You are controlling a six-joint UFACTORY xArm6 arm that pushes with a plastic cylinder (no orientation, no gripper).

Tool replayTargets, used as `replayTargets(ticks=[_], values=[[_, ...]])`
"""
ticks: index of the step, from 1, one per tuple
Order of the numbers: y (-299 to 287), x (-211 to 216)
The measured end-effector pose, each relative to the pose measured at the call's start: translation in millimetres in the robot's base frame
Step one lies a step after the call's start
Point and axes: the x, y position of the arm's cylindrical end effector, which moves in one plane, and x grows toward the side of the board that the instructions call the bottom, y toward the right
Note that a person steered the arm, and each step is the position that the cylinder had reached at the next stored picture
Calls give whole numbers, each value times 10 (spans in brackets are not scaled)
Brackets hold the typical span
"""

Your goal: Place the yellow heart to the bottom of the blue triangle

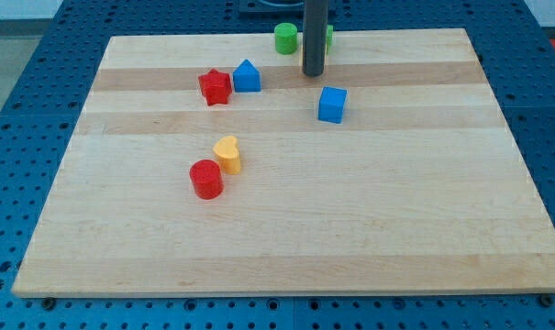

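Dark rod: my tip (314,74) rests on the pale wooden board (286,247) near the view's top edge; it is a bare rod end with no claw to open or close, and it holds nothing.
Yellow sliver: a small yellow block shows at the rod's left edge, mostly hidden; shape cannot be told.
Green blocks: a green cylinder (286,38) stands just left of the rod; another green piece (329,37) peeks out on the rod's right, shape unclear.
Blue cube (332,104): just below and right of my tip, apart from it.
Blue triangle (247,76): left of my tip, touching or nearly touching the red star (215,87) on its left.
Yellow heart (227,154): well below the blue triangle, far from my tip.
Red cylinder (206,179): touching the yellow heart at its lower left.
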Motion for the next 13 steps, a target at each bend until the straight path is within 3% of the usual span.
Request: replayTargets(ticks=[4,7,9,13], values=[[-75,1398],[-681,2119],[-1172,2094],[-1303,1510]])
